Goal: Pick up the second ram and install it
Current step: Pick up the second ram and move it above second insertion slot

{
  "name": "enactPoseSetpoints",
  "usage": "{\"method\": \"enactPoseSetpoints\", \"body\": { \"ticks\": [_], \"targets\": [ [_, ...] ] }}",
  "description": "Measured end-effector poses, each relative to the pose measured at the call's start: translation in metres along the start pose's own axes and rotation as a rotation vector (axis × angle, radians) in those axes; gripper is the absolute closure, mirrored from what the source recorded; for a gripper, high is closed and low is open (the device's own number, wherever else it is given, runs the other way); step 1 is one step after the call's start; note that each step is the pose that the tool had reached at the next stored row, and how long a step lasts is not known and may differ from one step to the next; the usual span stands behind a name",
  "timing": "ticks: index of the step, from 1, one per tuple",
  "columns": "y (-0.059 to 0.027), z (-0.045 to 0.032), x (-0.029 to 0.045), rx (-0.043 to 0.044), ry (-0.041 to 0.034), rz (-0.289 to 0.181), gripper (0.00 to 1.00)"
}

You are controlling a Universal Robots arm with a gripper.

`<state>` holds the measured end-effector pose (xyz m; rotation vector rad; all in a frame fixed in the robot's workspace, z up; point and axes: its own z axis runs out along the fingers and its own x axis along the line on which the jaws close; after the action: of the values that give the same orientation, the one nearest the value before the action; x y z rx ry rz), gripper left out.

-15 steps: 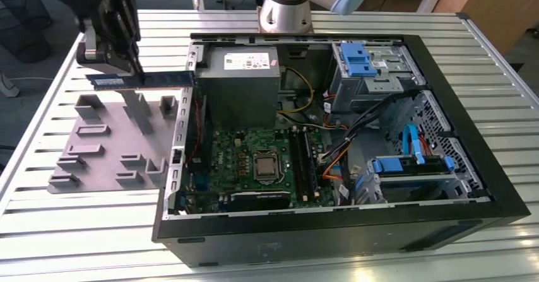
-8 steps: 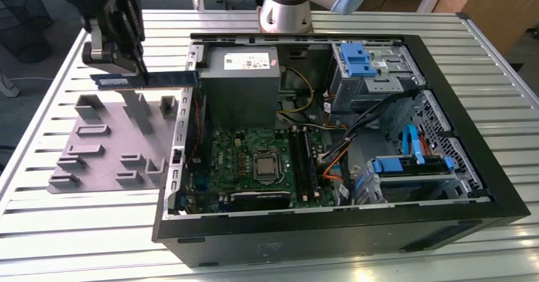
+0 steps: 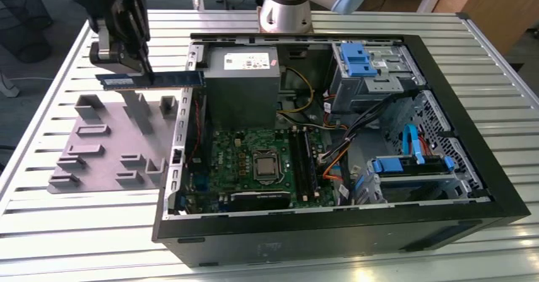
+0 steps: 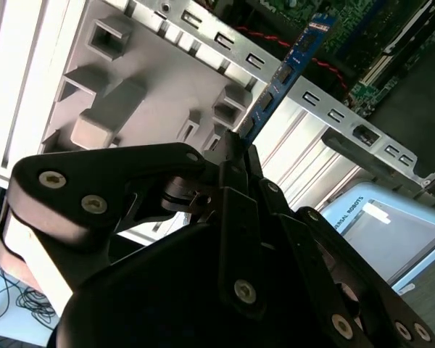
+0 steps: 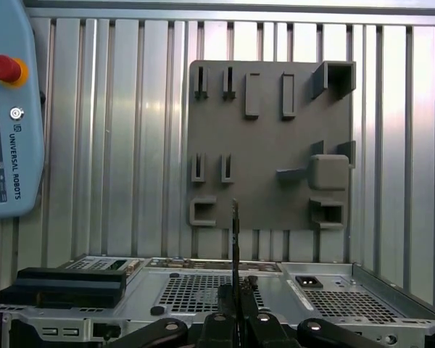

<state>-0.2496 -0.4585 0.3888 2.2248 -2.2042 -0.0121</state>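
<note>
Hand (image 3: 141, 71) pinches the second ram (image 3: 177, 77) partway along its length; stick hangs level over the grey tray (image 3: 93, 151), far end reaching the case wall (image 3: 179, 130). Light, stiff, fragile I'd say: grip board edges, not contacts.

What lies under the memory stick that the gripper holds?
Under the memory stick, clamped in the gripper, lie the edge of the grey tray and the metal side wall of the computer case. The gripper covers the part of the stick it clamps.
</note>
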Motion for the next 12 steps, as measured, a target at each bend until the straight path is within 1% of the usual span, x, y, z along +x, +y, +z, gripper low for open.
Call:
{"method": "enactPoseSetpoints", "body": {
  "ticks": [3,6,12],
  "targets": [
    [-0.0051,0.0,0.0001,0.0001,0.0,0.0,0.86],
    [-0.0125,0.0001,0.0001,0.0001,0.0,0.0,0.86],
    [-0.0318,0.0005,0.0003,0.0001,0.0,0.0,0.86]
  ]
}}
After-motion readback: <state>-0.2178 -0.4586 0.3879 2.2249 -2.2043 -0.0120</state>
